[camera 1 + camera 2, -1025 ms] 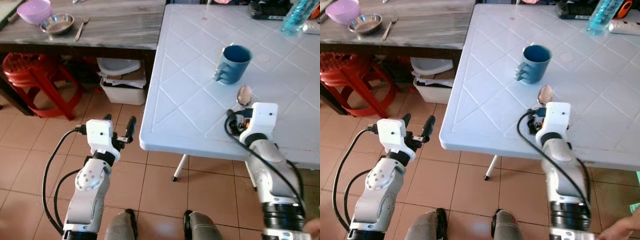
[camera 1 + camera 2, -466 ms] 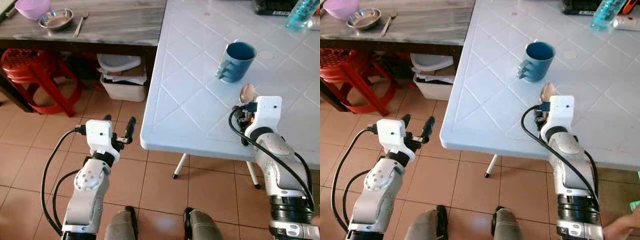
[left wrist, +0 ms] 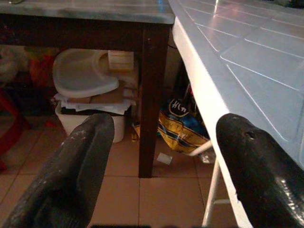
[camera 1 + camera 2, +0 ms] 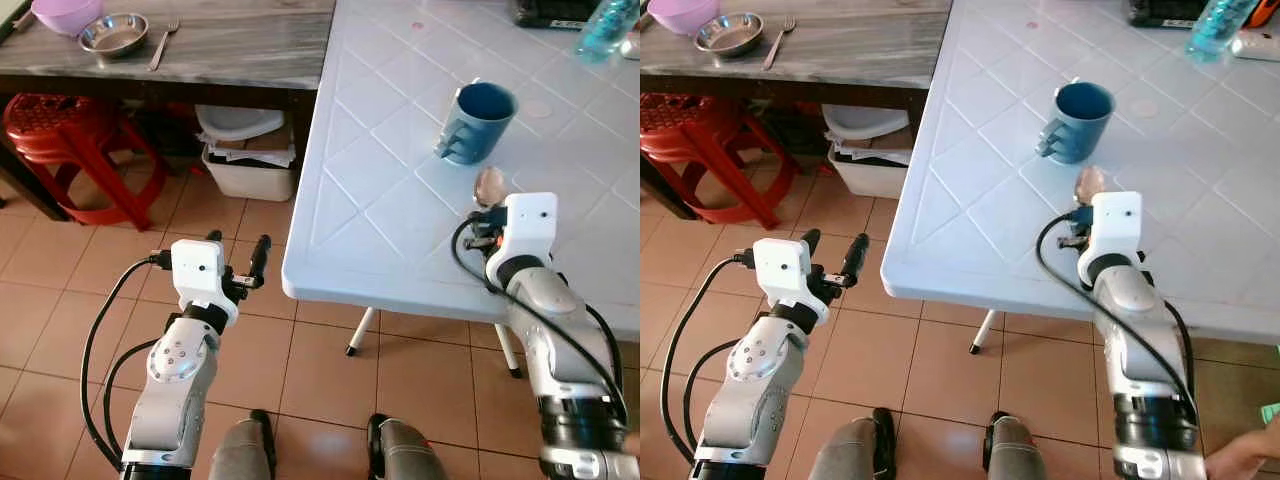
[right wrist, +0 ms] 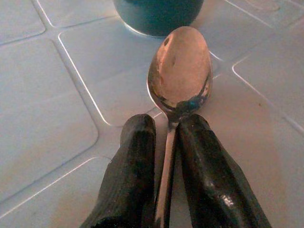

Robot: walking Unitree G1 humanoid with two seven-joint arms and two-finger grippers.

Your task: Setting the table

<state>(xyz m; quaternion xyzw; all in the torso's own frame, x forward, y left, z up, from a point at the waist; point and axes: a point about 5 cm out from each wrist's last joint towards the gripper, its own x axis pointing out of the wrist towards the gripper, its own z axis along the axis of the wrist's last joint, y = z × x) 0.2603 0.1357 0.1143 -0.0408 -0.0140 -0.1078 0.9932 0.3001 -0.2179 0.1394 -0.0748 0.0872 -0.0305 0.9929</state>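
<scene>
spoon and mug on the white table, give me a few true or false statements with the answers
1. The right gripper is shut on the spoon by its handle. True.
2. The spoon's bowl points toward the blue mug. True.
3. The mug lies tipped on its side. False: it stands upright on the white table.
4. The left gripper rests on the table. False: it is open, beside the table and over the tiled floor.
5. A fork lies on the wooden table beside a metal bowl. True.
</scene>
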